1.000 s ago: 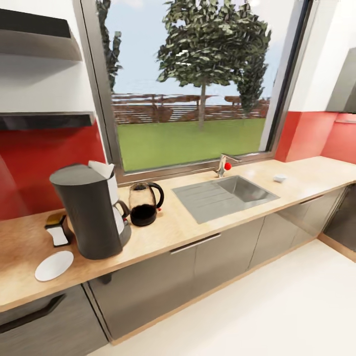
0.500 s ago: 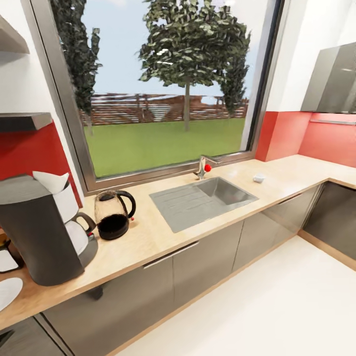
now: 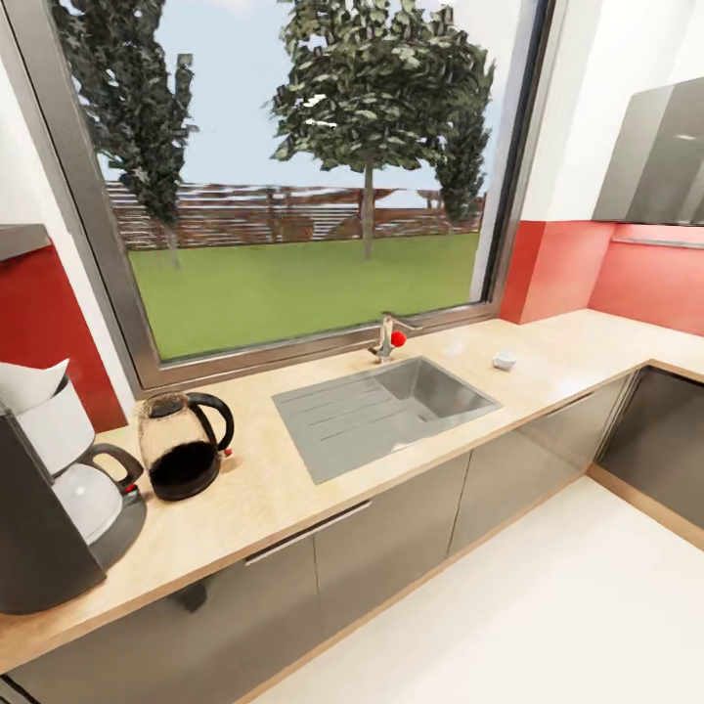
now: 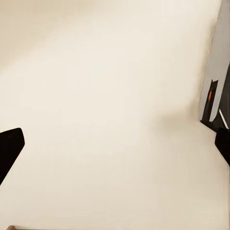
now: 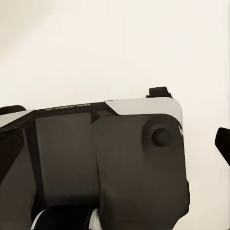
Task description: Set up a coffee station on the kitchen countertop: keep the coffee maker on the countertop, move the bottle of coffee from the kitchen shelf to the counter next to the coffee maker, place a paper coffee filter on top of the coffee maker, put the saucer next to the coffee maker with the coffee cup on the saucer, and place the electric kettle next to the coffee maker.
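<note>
On the countertop: my head view shows the kitchen countertop (image 3: 293, 479) running from 8 o'clock to 3 o'clock under a window
Coffee maker: dark grey coffee maker (image 3: 39, 528) at 9 o'clock, a paper coffee filter (image 3: 29, 383) sitting in its top
Kettle: the electric kettle (image 3: 183, 458) stands upright just beside it
Sink: steel sink (image 3: 386, 411) near centre
Small white thing: coffee cup (image 3: 504, 360) at 2 o'clock, too small to be sure
My left gripper: spread wide, empty, dark fingertips (image 4: 9, 148) over pale floor
My right gripper: I cannot tell

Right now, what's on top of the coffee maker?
A white paper filter sits on top of the coffee maker, its edge poking up. The picture's left edge cuts off part of the machine, so the rest of its top can't be seen.
</note>
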Tool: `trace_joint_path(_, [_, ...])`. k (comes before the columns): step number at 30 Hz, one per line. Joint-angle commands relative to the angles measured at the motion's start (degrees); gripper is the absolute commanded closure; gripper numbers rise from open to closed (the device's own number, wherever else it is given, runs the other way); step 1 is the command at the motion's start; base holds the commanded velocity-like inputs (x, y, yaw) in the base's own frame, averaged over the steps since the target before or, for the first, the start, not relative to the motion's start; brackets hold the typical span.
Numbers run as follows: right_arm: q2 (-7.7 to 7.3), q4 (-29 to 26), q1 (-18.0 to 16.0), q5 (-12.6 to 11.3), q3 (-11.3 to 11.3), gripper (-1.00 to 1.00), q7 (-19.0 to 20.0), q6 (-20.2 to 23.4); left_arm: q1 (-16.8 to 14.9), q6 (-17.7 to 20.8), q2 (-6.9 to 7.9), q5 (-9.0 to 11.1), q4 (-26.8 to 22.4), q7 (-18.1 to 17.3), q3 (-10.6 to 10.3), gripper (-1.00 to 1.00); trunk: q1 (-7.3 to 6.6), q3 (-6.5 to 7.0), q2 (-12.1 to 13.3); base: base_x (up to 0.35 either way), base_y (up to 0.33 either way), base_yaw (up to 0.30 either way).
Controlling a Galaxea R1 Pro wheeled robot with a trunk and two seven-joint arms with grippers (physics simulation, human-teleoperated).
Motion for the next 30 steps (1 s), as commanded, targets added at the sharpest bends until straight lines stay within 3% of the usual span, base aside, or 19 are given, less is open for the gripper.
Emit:
trace_joint_path(1, [0.00,-0.1,0.0,-0.5,-0.3,-1.00,0.1,0.3,0.0,-0.2,-0.01,-0.6,0.0,0.2,0.5,-1.00,0.05,-0.11,-0.1,0.106,-0.247,0.000])
trace_joint_path(30, [0.00,-0.1,0.0,-0.5,-0.3,-1.00,0.1,0.3,0.0,-0.3,0.06,-0.6,-0.1,0.2,0.4,-1.00,0.05,-0.11,-0.1,0.006,-0.276,0.000])
